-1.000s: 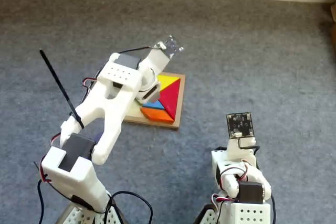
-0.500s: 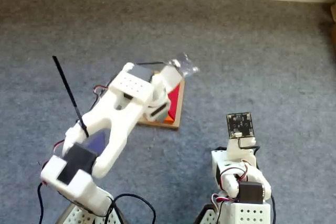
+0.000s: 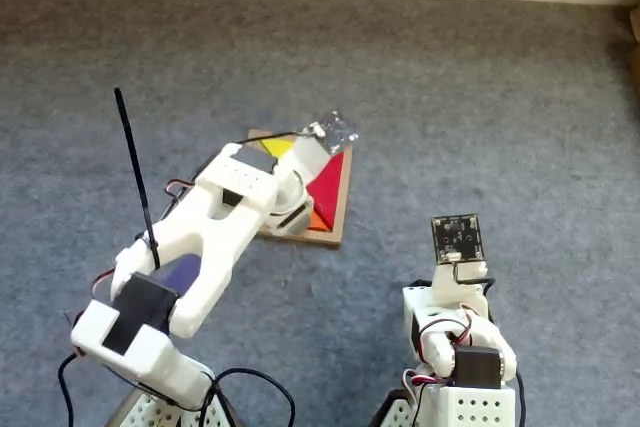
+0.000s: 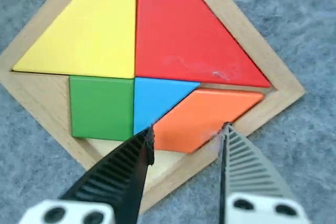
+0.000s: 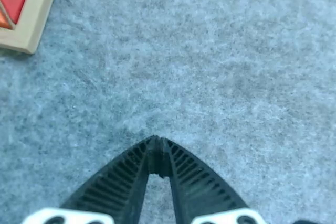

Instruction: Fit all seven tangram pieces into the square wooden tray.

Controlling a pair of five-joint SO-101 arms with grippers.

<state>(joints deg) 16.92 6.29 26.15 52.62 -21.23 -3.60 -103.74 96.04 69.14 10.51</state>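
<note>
Left arm (image 3: 215,237) shifted, left end effector (image 4: 187,132) parted over orange piece (image 4: 210,114)

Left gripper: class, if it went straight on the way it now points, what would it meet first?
Most likely the orange piece in the tray, which the open left gripper straddles; depth is unclear.

Light: soft, even and moderately bright over the carpet (image 3: 480,97); I read it as coming from overhead. Shadows: faint and soft-edged along the near edge of the tray (image 3: 343,197). Glare: pale sheen on the red piece (image 4: 184,40).
</note>
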